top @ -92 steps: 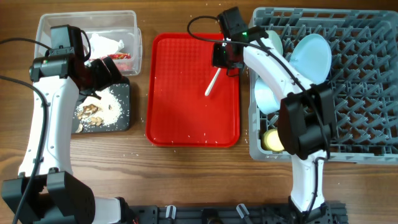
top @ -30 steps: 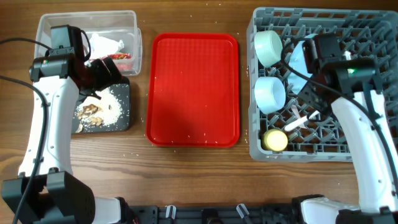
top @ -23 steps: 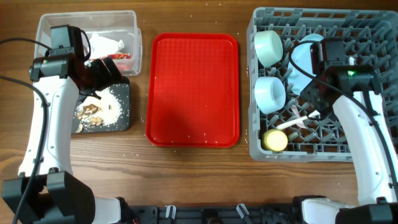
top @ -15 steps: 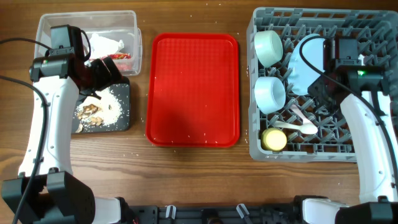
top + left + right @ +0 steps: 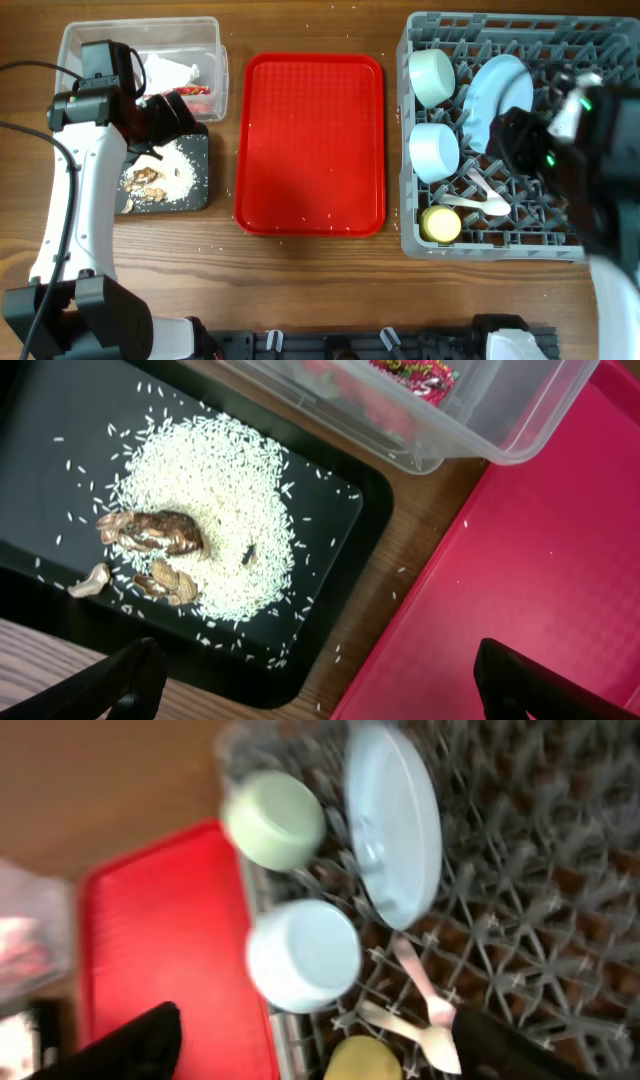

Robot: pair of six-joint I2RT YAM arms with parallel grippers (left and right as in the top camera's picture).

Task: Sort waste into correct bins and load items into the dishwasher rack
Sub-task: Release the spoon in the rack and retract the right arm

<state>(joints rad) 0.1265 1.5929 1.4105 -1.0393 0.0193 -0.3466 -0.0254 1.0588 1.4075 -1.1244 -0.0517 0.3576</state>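
Near edge of rack: small yellow cup (image 5: 441, 225) sits in the front-left corner of the grey dishwasher rack (image 5: 600, 40), just inside the lattice wall

Just behind the cup: one white plastic utensil (image 5: 480, 204) lies flat across the pegs, and a second white utensil (image 5: 475, 182) angles in beside it, the ends close together. Too blurred to say which is spoon and which is fork

Right gripper (image 5: 330, 1040): fingers stand wide apart at either side of the wrist view, nothing between them, above the rack. Its arm is motion-blurred in the overhead view

Left side, same depth: black tray (image 5: 60, 420) on the wooden table (image 5: 320, 280), holding a heap of white rice (image 5: 215, 510) with brown food bits (image 5: 160, 535) at the heap's left. Stray grains dot the tray floor and the wood beside it

Left gripper (image 5: 320, 675): fully spread, holding nothing, hanging over the black tray's right rim

Centre: flat red serving tray (image 5: 310, 140), between black tray and rack, with a few white specks

Mid rack: pale blue bowl (image 5: 434, 150) on its side against the left wall. Farther back, a second pale bowl (image 5: 432, 76), also tipped. To their right, pale blue plate (image 5: 495, 95) stands on edge, leaning among the pegs

Far left: clear tub (image 5: 90, 40), just behind the black tray's far rim, holds the crumpled white-and-red wrapper (image 5: 180, 72). The red part (image 5: 415, 372) carries print, too small and cropped to read
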